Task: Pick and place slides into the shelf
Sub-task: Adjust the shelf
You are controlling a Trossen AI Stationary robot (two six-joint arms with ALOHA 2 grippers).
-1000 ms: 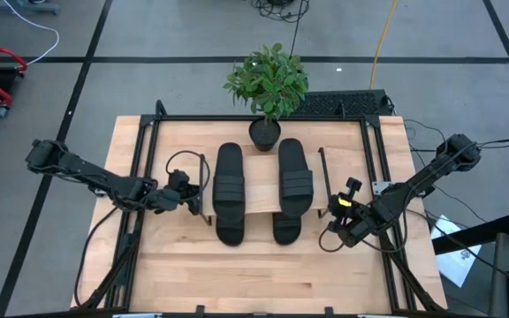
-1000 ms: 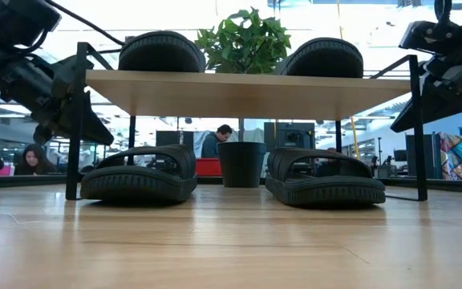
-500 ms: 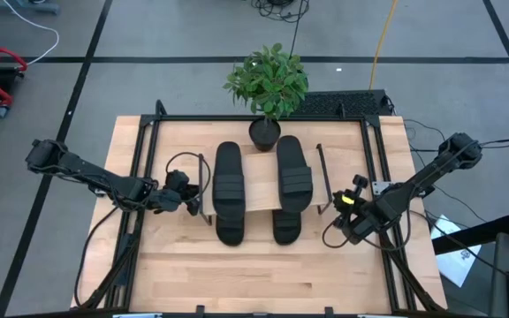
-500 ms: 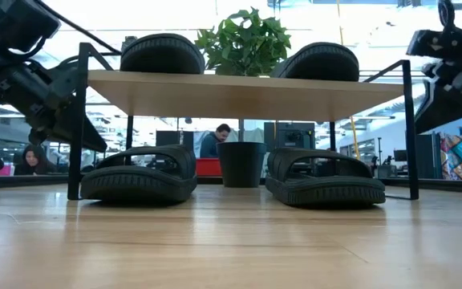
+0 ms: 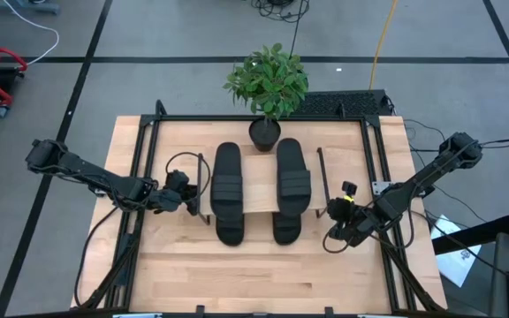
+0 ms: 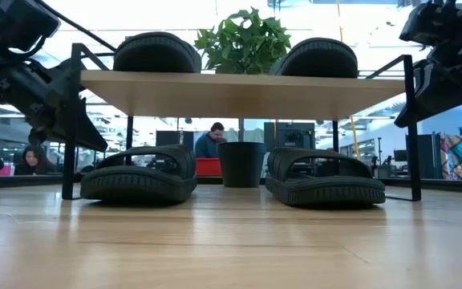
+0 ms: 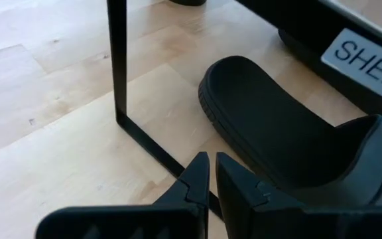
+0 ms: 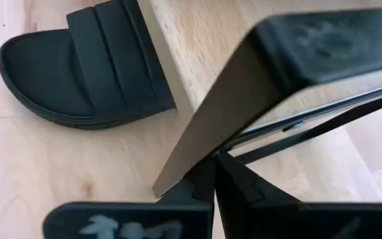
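Note:
The shelf [image 5: 261, 190], a light wood board [image 6: 239, 84] on thin black wire side frames, stands mid-table. Two black slides lie on the board [image 5: 228, 190] [image 5: 292, 185]. Two more rest with their soles on the table under it [image 6: 139, 181] [image 6: 325, 183]. My left gripper [image 5: 194, 201] is at the shelf's left side frame, shut on nothing. My right gripper [image 5: 332, 215] is at the right side frame, shut on nothing. My left gripper [image 7: 212, 174] is above the bottom bar of the left wire frame [image 7: 171, 159], slanting down from the table's left. The bar lies on the table. My right gripper [image 8: 214, 174] touches a thin bar of the right wire frame [image 8: 270, 149] close under the top board's corner, coming from the table's right. The shelf's legs stand on the table.
A potted plant [image 5: 268, 84] stands just behind the shelf, and its pot [image 6: 241, 164] shows between the lower slides. Black frame rails [image 5: 140, 168] run along the table's sides. Bare wood [image 5: 263, 274] lies in front of the shelf. People sit in the room beyond [image 6: 32, 159].
Both grippers stay shut at the side frames. The right gripper has moved a little toward the table's right, then back toward the shelf. The shelf has shifted slightly with it and now stands a touch farther toward the table's left. The slides have kept their places.

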